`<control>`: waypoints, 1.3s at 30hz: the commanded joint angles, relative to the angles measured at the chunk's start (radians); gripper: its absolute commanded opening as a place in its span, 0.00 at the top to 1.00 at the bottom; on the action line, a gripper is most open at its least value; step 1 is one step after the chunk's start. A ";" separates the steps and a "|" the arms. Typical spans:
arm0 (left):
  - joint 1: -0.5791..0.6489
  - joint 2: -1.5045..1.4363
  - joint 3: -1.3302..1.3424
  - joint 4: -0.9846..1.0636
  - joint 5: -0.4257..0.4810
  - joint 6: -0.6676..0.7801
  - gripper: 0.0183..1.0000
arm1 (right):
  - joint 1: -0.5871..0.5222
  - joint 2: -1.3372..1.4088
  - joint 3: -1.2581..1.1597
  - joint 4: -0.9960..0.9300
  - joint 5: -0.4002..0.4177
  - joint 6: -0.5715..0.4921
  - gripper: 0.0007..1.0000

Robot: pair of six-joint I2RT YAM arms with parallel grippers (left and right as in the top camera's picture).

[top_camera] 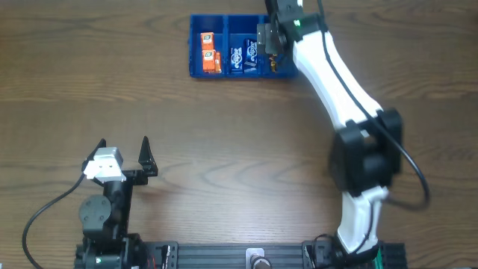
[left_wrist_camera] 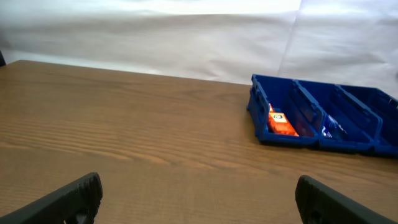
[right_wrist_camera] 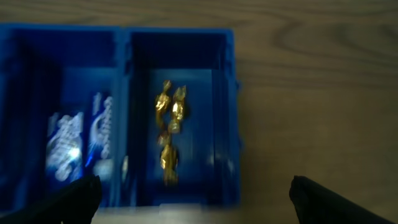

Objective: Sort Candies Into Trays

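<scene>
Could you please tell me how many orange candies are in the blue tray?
3. All lie in the blue tray's left compartment, one orange candy toward the far wall, the other two nearer the front. The right arm hides part of the tray's right end.

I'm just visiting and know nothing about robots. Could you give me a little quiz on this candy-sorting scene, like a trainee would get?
1. True or false: the right pincer hangs over the compartment holding the gold candies.
2. In the top view, what lies in the blue tray's leftmost compartment? A green candies, B orange candies, C pink candies.
3. Fill in: the left pincer, over bare table, stands ____ with nothing in it.
Key: 1 true; 2 B; 3 open.
</scene>
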 commanded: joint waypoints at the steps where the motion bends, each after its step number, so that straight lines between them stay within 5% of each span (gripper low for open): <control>1: 0.003 -0.006 -0.015 -0.042 0.006 0.010 0.00 | -0.015 -0.416 -0.345 0.154 0.016 -0.040 0.00; 7: 0.003 -0.006 -0.015 -0.042 0.006 0.010 0.00 | -0.118 -0.930 -0.830 0.256 -0.107 -0.098 0.00; 17: 0.003 -0.006 -0.015 -0.042 0.006 0.010 0.00 | -0.256 -1.659 -1.466 0.491 -0.174 -0.118 0.00; 29: 0.003 -0.006 -0.015 -0.042 0.006 0.010 0.00 | -0.270 -1.887 -1.719 0.579 -0.222 -0.124 0.00; 39: 0.003 -0.006 -0.015 -0.042 0.006 0.010 0.00 | -0.269 -1.990 -1.772 0.666 -0.265 -0.270 0.01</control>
